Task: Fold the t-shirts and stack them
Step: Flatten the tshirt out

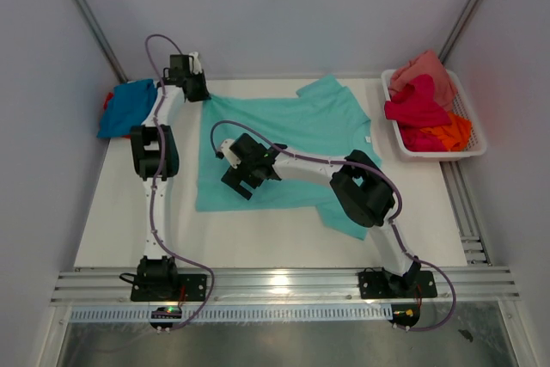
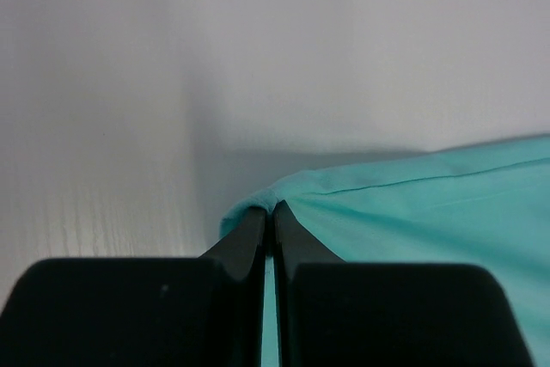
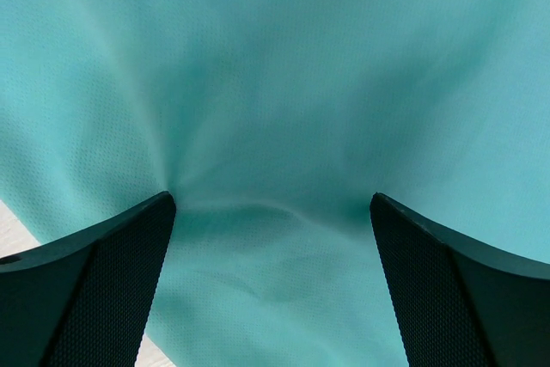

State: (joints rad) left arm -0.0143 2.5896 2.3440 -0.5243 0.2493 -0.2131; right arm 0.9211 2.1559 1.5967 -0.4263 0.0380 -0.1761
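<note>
A large mint-teal t-shirt (image 1: 292,139) lies spread flat on the white table (image 1: 129,212). My left gripper (image 1: 196,88) is at the shirt's far left corner, shut on it. In the left wrist view the two fingers meet around a bunched fold of teal t-shirt (image 2: 430,212) at the gripper tips (image 2: 272,209). My right gripper (image 1: 239,181) is over the near left part of the shirt, open. In the right wrist view its gripper tips (image 3: 273,204) stand wide apart against the mint-teal cloth (image 3: 275,83), which puckers slightly between them.
A blue t-shirt (image 1: 127,107) lies folded at the table's far left edge. A white mesh basket (image 1: 438,155) at the far right holds salmon (image 1: 425,70), magenta (image 1: 417,102) and orange (image 1: 449,133) tees. Grey walls enclose the table.
</note>
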